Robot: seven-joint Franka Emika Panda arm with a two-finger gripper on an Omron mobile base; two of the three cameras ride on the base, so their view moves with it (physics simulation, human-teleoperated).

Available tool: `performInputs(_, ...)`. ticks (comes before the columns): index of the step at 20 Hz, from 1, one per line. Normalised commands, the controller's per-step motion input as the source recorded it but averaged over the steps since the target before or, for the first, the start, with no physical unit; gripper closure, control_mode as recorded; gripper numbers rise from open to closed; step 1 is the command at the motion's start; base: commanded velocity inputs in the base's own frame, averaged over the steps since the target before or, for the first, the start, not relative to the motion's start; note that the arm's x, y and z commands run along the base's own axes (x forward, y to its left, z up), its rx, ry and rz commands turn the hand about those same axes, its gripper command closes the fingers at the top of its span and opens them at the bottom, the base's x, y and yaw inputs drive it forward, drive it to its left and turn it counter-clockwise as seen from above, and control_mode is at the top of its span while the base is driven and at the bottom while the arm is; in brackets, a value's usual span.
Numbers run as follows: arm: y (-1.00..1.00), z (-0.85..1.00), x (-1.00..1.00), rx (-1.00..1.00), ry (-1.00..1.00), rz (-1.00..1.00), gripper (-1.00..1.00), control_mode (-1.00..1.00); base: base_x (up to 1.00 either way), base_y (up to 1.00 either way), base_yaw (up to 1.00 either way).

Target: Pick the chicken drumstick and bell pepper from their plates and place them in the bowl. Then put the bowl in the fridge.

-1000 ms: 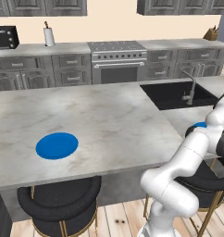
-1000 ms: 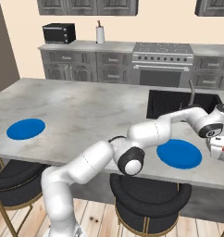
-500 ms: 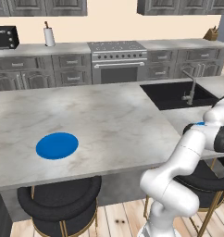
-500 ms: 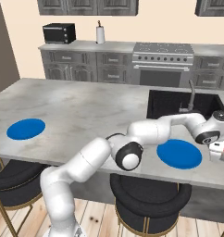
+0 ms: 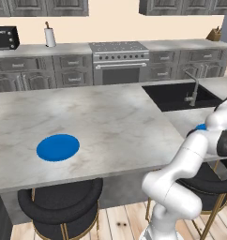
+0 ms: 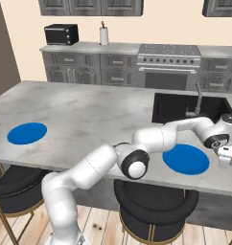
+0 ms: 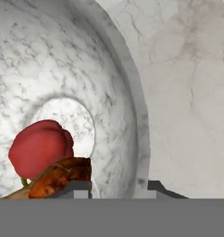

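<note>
The bowl (image 7: 63, 83) sits on the pale marble counter (image 7: 188, 92) under the hand, and both foods lie in its bottom. The bell pepper (image 7: 40, 147) rests on the bowl's white floor, and the chicken drumstick (image 7: 58, 179) lies against it on the near side, touching it. No writing or label can be read on any of them.

The gripper (image 7: 118, 187) straddles the bowl's rim (image 7: 140, 139): one dark fingertip (image 7: 77, 187) stands inside the bowl right beside the drumstick, the other outside over the counter. The jaws are drawn fairly close with the rim wall between them; whether the pads actually press on it cannot be told.

In the right base view the arm reaches across to the far right end of the island, its hand (image 6: 227, 155) just past the right-hand blue plate (image 6: 186, 159), which lies bare. The other blue plate (image 5: 57, 147) lies bare well apart at the left end. Beyond them are the black sink (image 6: 190, 106) with its tap, and on the back wall the steel stove (image 5: 119, 61), a dark toaster oven (image 6: 62, 34) and a paper-towel roll (image 5: 49, 36).
</note>
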Motion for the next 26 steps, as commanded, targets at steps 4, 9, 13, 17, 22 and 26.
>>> performInputs(4, 0.06, 0.14, -0.03, 0.09, 0.03, 0.04, 1.00, -1.00, 0.00, 0.00, 0.00)
performInputs(9, 0.29, 0.38, -0.07, 0.09, -0.02, 0.09, 1.00, -1.00, 0.00, 0.00, 0.00)
performInputs(13, 0.40, 0.59, -0.15, 0.07, -0.08, 0.07, 1.00, -1.00, 0.00, 0.00, 0.00)
performInputs(17, 0.61, 0.32, -0.24, 0.00, -0.13, 0.05, 1.00, -1.00, 0.00, 0.00, 0.00)
performInputs(22, 0.72, 0.02, -0.25, -0.04, -0.17, 0.00, 1.00, -1.00, 0.00, 0.00, 0.00)
performInputs(26, 0.78, 0.00, -0.25, -0.07, -0.08, 0.00, 1.00, -1.00, 0.00, 0.00, 0.00)
